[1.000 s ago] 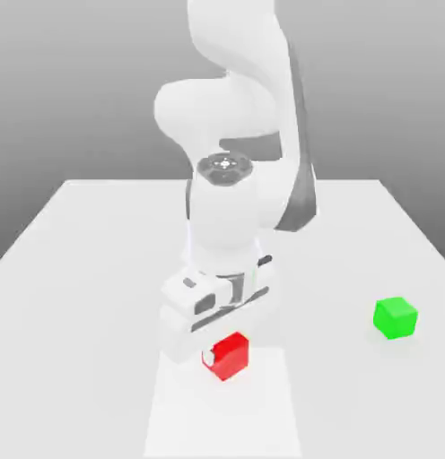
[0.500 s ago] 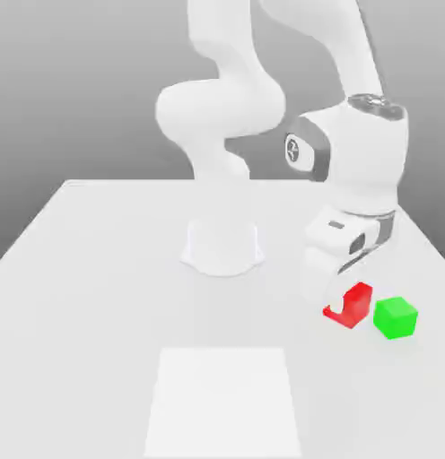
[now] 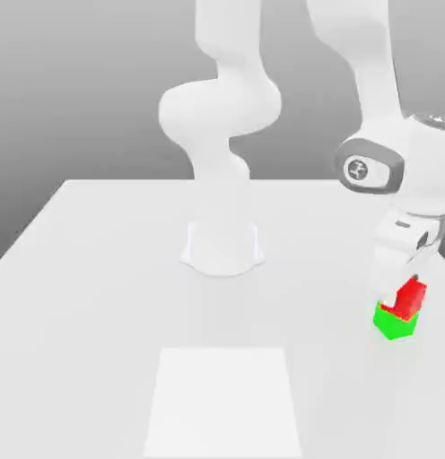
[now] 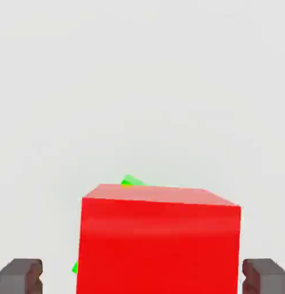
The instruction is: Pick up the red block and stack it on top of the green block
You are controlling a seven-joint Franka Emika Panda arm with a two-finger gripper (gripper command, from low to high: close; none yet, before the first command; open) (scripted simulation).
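A pale grey surface (image 3: 100, 296) with a lighter square patch (image 3: 224, 402) lies before a grey backdrop, the white arm (image 3: 228, 116) rising from its base and arching toward the exterior view's right. There the gripper (image 3: 398, 285) points down over the red block (image 3: 409, 298), which sits on the green block (image 3: 393, 323). In the hand view the fingers (image 4: 19, 275) stand wide, clear of the red block's sides, with green edges peeking from beneath.

A small red block (image 3: 410, 298) sits atop the green block (image 3: 393, 324) at the exterior view's lower right.
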